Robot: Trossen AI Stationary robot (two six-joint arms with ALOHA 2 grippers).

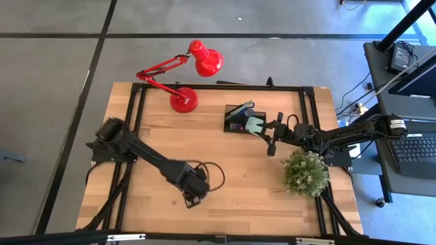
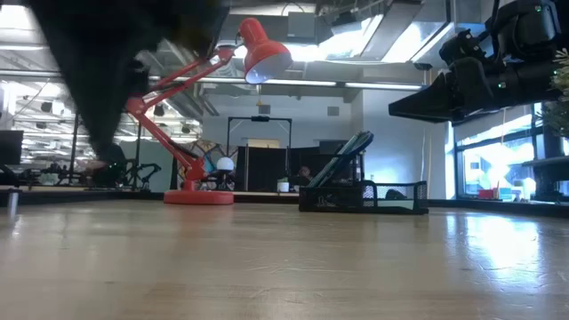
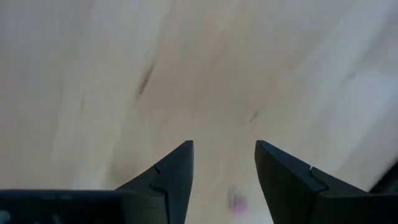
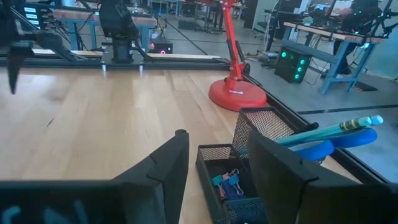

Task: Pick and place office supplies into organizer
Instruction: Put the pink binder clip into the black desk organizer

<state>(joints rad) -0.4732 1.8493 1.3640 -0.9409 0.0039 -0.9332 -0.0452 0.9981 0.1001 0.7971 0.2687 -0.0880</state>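
A light wooden table point(image 1: 225, 170) with visible plank seams carries a black metal frame point(image 1: 218, 87) that runs around its edges. In the high view, taking the table's middle as the clock's centre, the red desk lamp point(image 1: 183, 101) stands on its round base at about 11 o'clock. The black mesh organizer point(image 1: 240, 119) sits at about 1 o'clock, near the far edge. A small green bushy plant point(image 1: 304, 172) stands at about 3 o'clock, toward the right edge.
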